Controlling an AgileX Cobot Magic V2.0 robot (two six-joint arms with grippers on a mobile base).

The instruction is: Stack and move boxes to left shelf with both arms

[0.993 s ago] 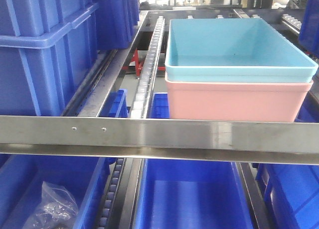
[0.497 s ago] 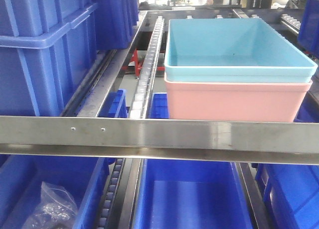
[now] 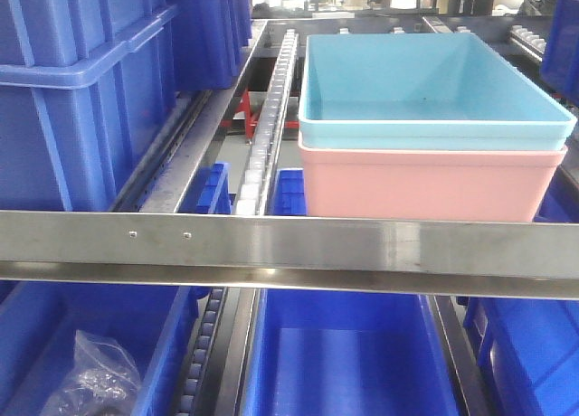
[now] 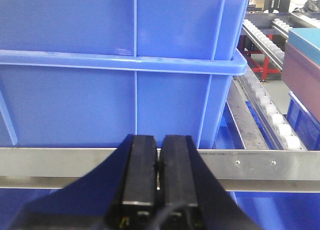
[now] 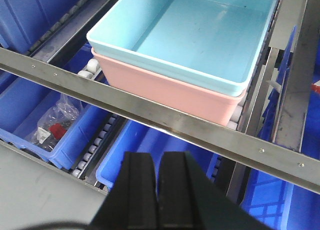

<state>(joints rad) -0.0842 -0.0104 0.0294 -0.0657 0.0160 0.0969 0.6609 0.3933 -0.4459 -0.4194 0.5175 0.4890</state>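
Looking out from the front view, I see the light blue box (image 3: 425, 77) nested inside the salmon pink box (image 3: 425, 185) in the right half of the frame, the pair sitting on the shelf (image 3: 289, 249) just behind its brushed steel front rail, which runs across the whole lower middle. A row of small white rollers (image 3: 270, 118) runs up the frame just left of the stack, and tall dark blue ribbed bins (image 3: 81, 99) fill the upper left. Below the rail, more dark blue bins (image 3: 348, 357) sit on a lower level; the one at lower left holds a clear plastic bag (image 3: 95, 380) with small parts I cannot make out. My left gripper (image 4: 159, 170) sits at the bottom centre of its wrist view, fingers pressed together with nothing between them, in front of the steel rail and facing a dark blue bin wall. My right gripper (image 5: 158, 185) is likewise pressed together and holding nothing, at the bottom centre of its view, on the near side of the rail, with the stacked boxes above it in the frame and apart from it.
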